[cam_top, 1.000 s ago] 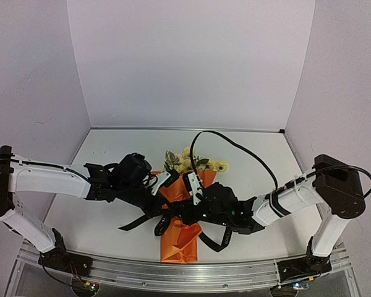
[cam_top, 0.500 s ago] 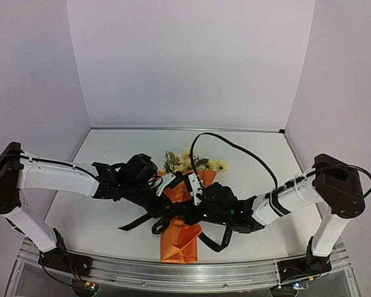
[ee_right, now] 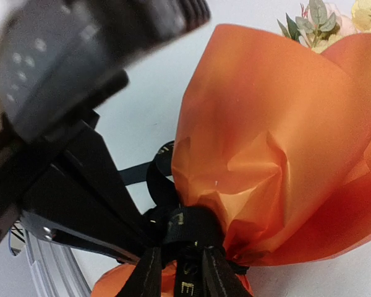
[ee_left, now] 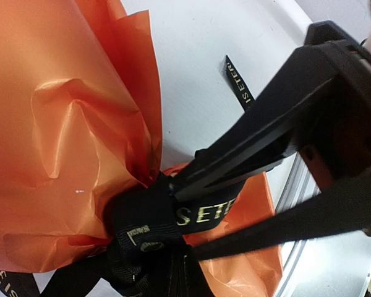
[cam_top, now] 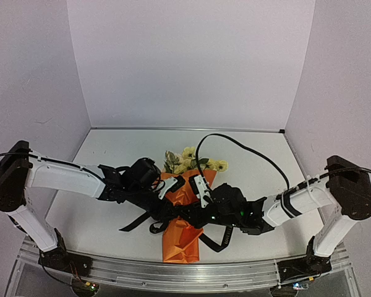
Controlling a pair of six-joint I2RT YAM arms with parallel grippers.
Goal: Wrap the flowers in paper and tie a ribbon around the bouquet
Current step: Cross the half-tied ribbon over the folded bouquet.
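at the waist of the bouquet (cam_top: 184, 234), both my grippers meet on the ribbon (ee_left: 201, 213), which sits cinched in a dark knot (ee_right: 185, 226) around the orange paper (ee_left: 62, 124).

left gripper (ee_left: 173, 185): fingers pressed together on the ribbon right at the knot, gold lettering showing beside the tips.

right gripper (ee_right: 145, 238): tips at the same knot from the other side. whether they are parted, or have any ribbon, i cannot tell; the wrist view is too dark there.

just changed: my left arm has reached further in toward the centre, and my right forearm has drawn back toward its own side. judgement: both grippers have shifted slightly to the right, without pulling the two ends apart. wrapping looks done and the tie is near its end. no bow visible.

bouquet position: lying on the table (cam_top: 111, 148), front centre, flowers (cam_top: 191, 156) toward the far side, narrow end toward the near rail (cam_top: 173, 272).

versus a second ago: bouquet hardly shifted. the loose ribbon tail to its left lies as it did. only the arms differ.
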